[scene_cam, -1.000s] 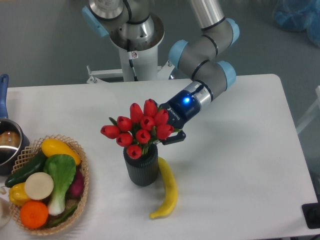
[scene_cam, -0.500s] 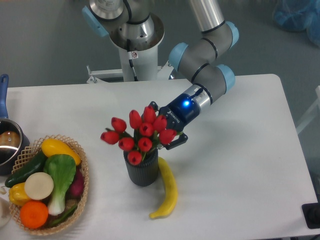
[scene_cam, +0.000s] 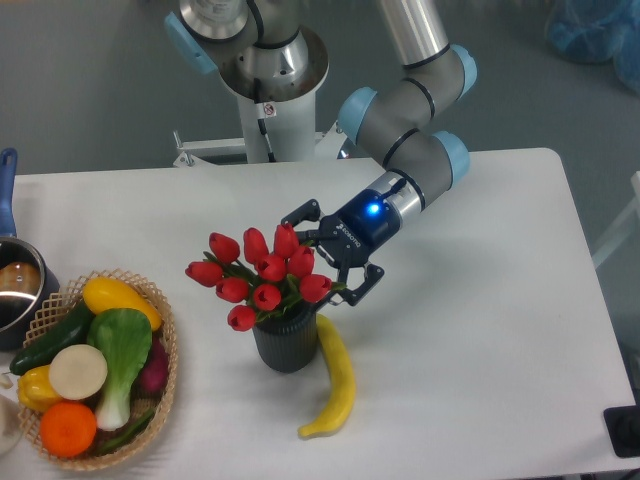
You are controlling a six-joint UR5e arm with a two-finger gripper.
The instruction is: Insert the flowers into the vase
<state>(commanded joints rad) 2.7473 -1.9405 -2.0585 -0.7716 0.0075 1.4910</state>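
The red tulips [scene_cam: 255, 277] stand in the dark grey ribbed vase [scene_cam: 287, 343] at the table's middle, their buds leaning to the left over its rim. Their stems are hidden inside the vase. My gripper [scene_cam: 326, 255] is open just to the right of the bunch, level with the buds. One finger [scene_cam: 298, 212] shows above and behind the flowers, the other finger [scene_cam: 363, 285] to the lower right. It holds nothing.
A banana [scene_cam: 336, 377] lies against the vase's right side. A wicker basket [scene_cam: 165, 368] of vegetables and fruit stands at the front left. A steel pot with a blue handle [scene_cam: 7, 176] is at the left edge.
The gripper has opened and let go of the tulips. The bunch has dropped lower into the vase and tipped to the left.
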